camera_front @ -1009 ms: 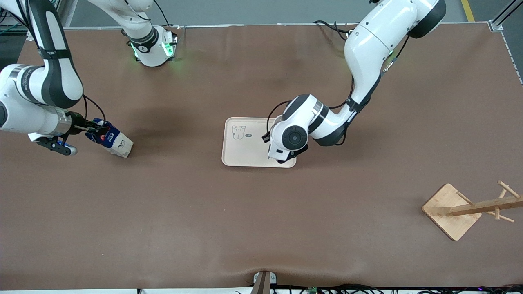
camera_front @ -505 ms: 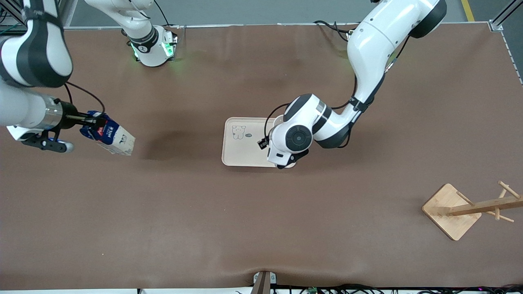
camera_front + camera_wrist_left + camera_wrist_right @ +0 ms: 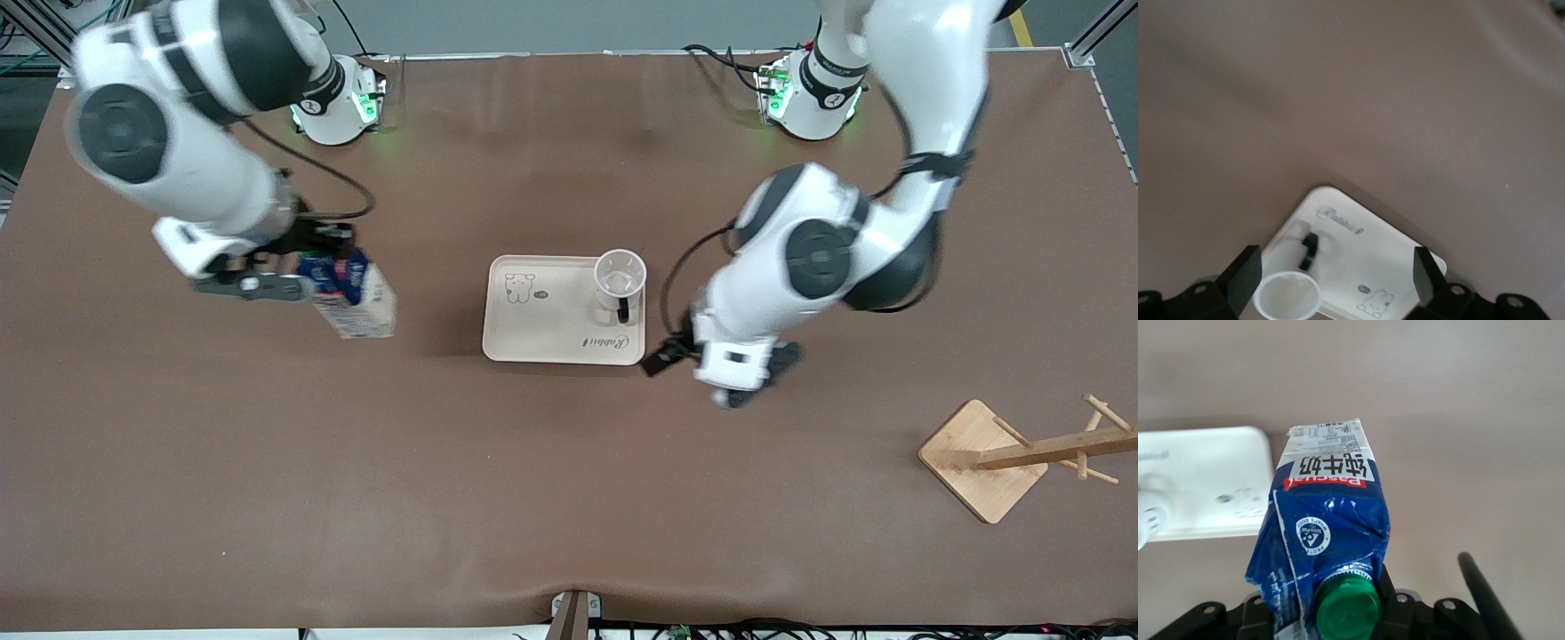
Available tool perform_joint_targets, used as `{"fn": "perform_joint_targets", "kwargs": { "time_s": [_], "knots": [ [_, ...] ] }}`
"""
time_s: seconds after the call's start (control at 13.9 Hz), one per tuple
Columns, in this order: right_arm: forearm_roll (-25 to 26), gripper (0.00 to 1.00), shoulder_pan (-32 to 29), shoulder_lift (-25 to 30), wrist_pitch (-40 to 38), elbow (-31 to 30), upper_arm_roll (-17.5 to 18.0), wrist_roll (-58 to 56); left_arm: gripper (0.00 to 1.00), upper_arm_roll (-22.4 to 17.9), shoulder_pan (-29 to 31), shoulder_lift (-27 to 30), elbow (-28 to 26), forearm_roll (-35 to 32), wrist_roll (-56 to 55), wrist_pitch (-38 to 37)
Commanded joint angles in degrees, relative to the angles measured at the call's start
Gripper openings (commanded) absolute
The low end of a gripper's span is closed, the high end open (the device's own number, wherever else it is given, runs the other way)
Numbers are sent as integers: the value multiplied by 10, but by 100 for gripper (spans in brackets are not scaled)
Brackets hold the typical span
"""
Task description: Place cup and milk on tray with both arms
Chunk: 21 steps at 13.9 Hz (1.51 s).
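The white cup (image 3: 620,280) stands upright on the cream tray (image 3: 542,324), at the tray's corner toward the left arm's end, its black handle facing the front camera. My left gripper (image 3: 736,380) is open and empty, up in the air over the table just off that tray corner; in the left wrist view its fingers (image 3: 1241,277) stand wide apart above the cup (image 3: 1288,298) and tray (image 3: 1371,247). My right gripper (image 3: 313,267) is shut on the dark-blue milk carton (image 3: 357,307), tilted in the air over the table between the right arm's end and the tray. The right wrist view shows the carton (image 3: 1328,513), its green cap (image 3: 1349,608) and the tray (image 3: 1205,473).
A wooden rack with a square base (image 3: 982,458) and pegs stands toward the left arm's end, nearer the front camera. The arm bases (image 3: 338,102) glow green along the table's robot edge. Brown table (image 3: 533,480) surrounds the tray.
The left gripper has let go of the cup on the tray and moved up and off toward the left arm's end. The right arm has carried the milk carton much closer to the tray.
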<state>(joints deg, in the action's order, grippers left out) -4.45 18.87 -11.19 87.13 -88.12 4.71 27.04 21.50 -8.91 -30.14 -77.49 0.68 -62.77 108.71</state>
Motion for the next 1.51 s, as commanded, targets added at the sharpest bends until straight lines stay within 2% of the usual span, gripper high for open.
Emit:
{"fn": "perform_joint_targets", "kwargs": {
  "time_s": [0.0,0.07,0.29,0.43,0.58,0.86,1.01,1.23,1.37,1.44],
  "knots": [
    [-30,0,47,-88,-13,103,-8,9,100,1,46,49,-19,-46,30,-51],
    [-36,0,56,-113,-16,125,-7,9,100,0,61,62,-19,-62,43,-70],
    [-49,0,106,-161,-8,138,-8,36,100,0,102,110,-19,-101,131,-125],
    [-54,0,131,-207,-3,167,-7,80,100,5,132,145,-18,-96,172,-149],
    [-62,0,151,-243,2,186,-7,83,100,1,137,176,-19,-96,199,-153],
    [-60,0,182,-268,23,183,-8,100,100,2,159,207,-19,-90,230,-189],
    [-58,0,190,-274,23,181,-8,100,100,-4,161,227,-22,-94,289,-195],
    [-56,0,203,-283,30,168,-9,107,100,-78,126,263,-41,-77,375,-208],
    [-56,28,204,-284,43,161,-9,135,100,-122,109,296,-74,-56,431,-209],
    [-55,45,206,-284,50,153,-9,139,100,-138,108,312,-88,-49,458,-209]
  ]
}}
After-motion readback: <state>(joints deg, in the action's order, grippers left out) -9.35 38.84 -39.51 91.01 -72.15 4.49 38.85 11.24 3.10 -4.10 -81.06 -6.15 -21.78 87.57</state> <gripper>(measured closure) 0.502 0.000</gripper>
